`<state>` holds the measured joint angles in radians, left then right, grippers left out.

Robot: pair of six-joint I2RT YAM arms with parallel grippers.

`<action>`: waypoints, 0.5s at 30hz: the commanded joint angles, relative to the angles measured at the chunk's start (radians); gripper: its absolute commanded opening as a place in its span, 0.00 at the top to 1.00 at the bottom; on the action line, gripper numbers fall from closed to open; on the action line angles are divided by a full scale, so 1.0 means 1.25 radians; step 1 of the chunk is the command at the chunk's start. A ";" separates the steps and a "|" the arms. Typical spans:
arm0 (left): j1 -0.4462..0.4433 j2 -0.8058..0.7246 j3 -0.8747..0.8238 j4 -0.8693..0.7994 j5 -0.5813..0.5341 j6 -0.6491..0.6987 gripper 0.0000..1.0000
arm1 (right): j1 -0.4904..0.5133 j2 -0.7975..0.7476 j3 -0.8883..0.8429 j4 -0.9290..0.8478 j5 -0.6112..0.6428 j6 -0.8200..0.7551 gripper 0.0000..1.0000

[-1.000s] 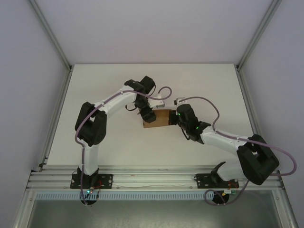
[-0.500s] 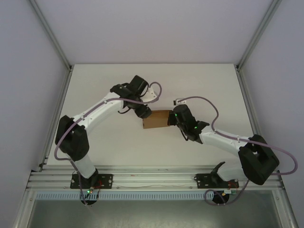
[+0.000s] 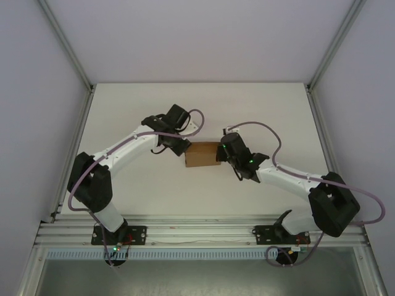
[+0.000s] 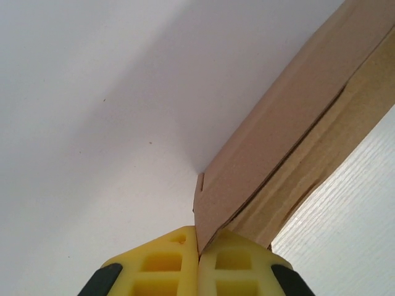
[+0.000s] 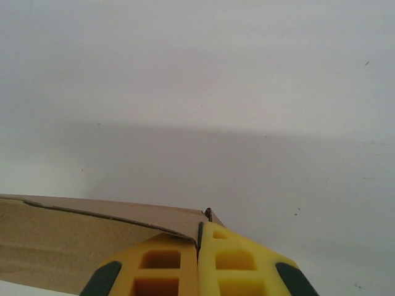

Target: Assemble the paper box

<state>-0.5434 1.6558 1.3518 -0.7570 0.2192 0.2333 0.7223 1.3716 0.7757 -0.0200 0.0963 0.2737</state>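
A lab robot cell: white table (image 3: 148,191) framed by aluminium rails (image 3: 203,229) and plain panels (image 3: 203,37).

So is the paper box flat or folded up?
Folded up: the paper box is a compact brown block from above, and the left wrist view shows panels layered together. Fully closed? Cannot tell.

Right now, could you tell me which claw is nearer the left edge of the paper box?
Left. The left claw is at the left edge of the paper box; the right claw is at its right edge.

arms (image 3: 126,147): white, black joints; cables (image 3: 259,127): lilac; fingers (image 4: 157,266): yellow; LEDs (image 3: 252,162): seemingly green
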 commanded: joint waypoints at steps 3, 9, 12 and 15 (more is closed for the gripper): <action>-0.005 -0.028 -0.034 0.097 -0.031 -0.184 1.00 | 0.029 0.026 0.010 -0.104 0.045 0.021 1.00; -0.010 -0.036 -0.040 0.142 0.111 -0.426 1.00 | 0.083 0.044 0.030 -0.139 0.129 0.051 1.00; -0.011 -0.048 -0.037 0.107 0.051 -0.457 1.00 | 0.091 0.048 0.026 -0.137 0.137 0.061 1.00; -0.011 -0.047 -0.042 0.094 -0.002 -0.489 1.00 | 0.094 0.044 0.019 -0.129 0.143 0.068 1.00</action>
<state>-0.5434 1.6398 1.3018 -0.6682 0.2222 -0.2771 0.8207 1.3998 0.8120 -0.1005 0.2821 0.3325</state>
